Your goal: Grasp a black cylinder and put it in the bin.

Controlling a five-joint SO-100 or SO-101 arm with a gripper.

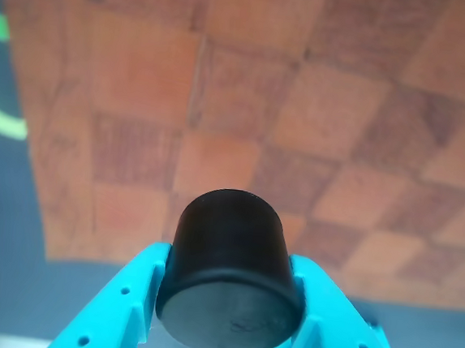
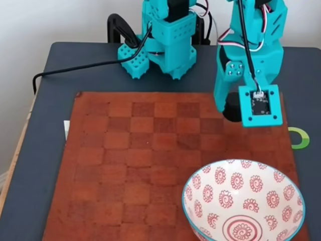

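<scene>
Black cylinder [image 1: 232, 272] sits clamped between the teal jaws.

A: Tally. Short matte black cylinder [image 1: 232, 276]: one, clamped between the two fingers of the turquoise plastic two-finger gripper [image 1: 229, 304].

B: Grippers: one, same in the fixed view [image 2: 231, 108]. Bowls?

A: Round white ceramic bowl with red spiral flowers and a thin blue rim [image 2: 200, 175]: one, below the gripper in the fixed view.

B: Reddish-brown checkered wooden board [image 2: 125, 165]: one, under the gripper. Dark table [image 2: 55, 65]: one.

A: Black cable [image 2: 75, 66]: one counted, left of the gripper.
</scene>
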